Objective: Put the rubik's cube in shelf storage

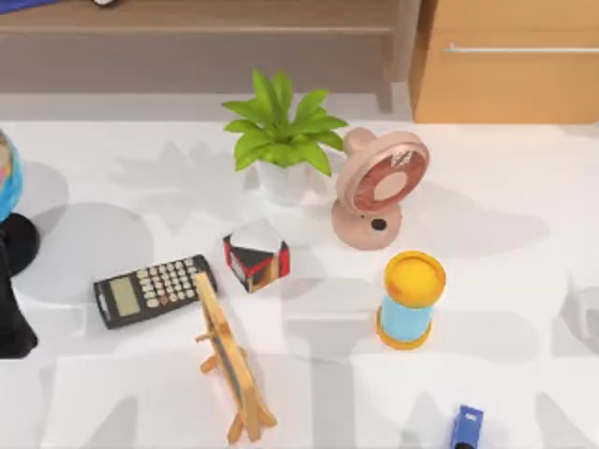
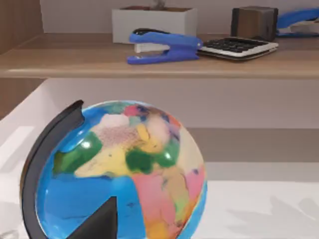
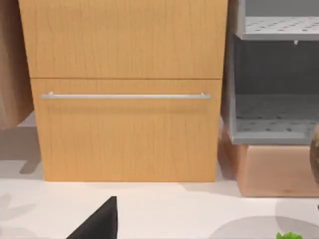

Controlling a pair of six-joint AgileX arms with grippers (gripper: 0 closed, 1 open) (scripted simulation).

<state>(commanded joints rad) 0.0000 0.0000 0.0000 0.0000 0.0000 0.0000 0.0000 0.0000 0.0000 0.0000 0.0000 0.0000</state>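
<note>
The rubik's cube is on the table between the calculator and the pink fan. The shelf storage (image 1: 197, 28) runs along the back of the table at the left, with its upright side panel (image 1: 404, 42) next to the drawer cabinet. Its brown board (image 2: 75, 59) shows in the left wrist view, behind a globe. My left arm (image 1: 11, 323) is parked at the table's left edge. A dark part of my left gripper (image 2: 97, 224) shows in front of the globe. A dark part of my right gripper (image 3: 99, 221) faces the drawer cabinet.
On the table are a red, black and white cube (image 1: 255, 254), calculator (image 1: 153, 290), wooden easel (image 1: 229, 360), potted plant (image 1: 281, 131), pink fan (image 1: 379, 185), yellow-topped cylinder (image 1: 410, 299), blue stapler (image 1: 466, 428) and globe (image 2: 119, 169). The shelf board holds a stapler (image 2: 164, 46), calculator (image 2: 237, 47), dark cube (image 2: 254, 22) and white planter (image 2: 153, 22). The drawer cabinet (image 3: 124, 94) stands back right.
</note>
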